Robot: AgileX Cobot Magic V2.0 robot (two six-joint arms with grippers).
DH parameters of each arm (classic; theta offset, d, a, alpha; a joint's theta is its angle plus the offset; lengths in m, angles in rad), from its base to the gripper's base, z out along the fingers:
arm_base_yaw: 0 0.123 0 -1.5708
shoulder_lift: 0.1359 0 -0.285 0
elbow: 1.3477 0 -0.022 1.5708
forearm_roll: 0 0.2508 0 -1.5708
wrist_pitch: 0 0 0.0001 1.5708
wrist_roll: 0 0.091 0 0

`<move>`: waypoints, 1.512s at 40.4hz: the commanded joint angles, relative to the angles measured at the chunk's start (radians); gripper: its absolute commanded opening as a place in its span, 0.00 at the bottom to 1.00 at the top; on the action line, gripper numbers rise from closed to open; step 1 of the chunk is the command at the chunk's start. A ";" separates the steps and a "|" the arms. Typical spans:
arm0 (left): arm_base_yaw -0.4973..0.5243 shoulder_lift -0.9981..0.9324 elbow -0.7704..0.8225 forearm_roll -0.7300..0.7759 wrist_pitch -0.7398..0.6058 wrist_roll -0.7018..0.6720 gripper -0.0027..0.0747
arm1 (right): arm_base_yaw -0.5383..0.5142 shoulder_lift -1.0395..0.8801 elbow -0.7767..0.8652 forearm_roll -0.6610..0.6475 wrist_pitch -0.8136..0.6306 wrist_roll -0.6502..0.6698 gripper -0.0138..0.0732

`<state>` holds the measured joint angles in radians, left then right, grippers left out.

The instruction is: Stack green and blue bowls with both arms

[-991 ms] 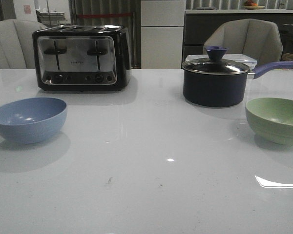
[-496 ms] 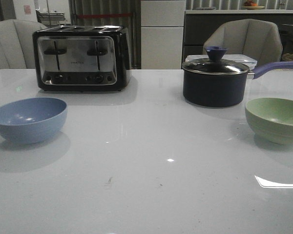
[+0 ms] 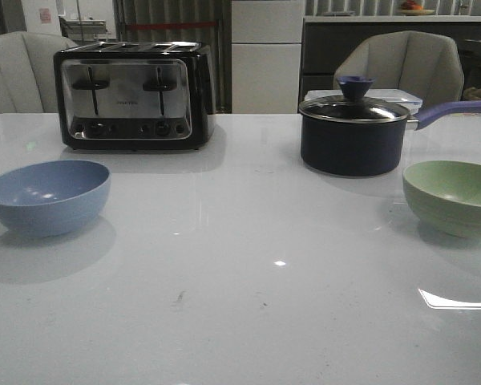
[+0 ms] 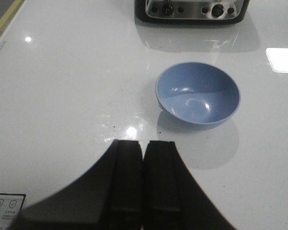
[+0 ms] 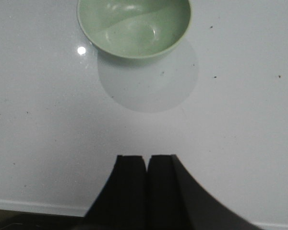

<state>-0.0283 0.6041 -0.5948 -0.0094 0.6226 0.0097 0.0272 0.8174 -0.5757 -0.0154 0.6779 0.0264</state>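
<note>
front view: your dusty blue matte plastic bowl (image 3: 47,196) sits far left, pale sage green bowl (image 3: 451,196) far right on the white table (image 3: 248,305). left wrist: left gripper (image 4: 143,184) pressed together, empty. right wrist: right gripper (image 5: 146,189) likewise. both bowls likely light, rigid; pinch the rim.

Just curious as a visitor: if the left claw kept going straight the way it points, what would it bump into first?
Probably the table: the shut left gripper aims just beside the blue bowl, though depth is unclear.
</note>
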 commanded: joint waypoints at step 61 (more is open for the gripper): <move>-0.303 0.094 -0.035 -0.029 -0.059 0.088 0.71 | -0.262 1.046 -0.740 0.402 0.022 -0.357 0.67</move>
<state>-0.3255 0.6944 -0.5948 -0.0287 0.6327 0.0985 -0.2252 1.9088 -1.2753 0.3759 0.7054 -0.3101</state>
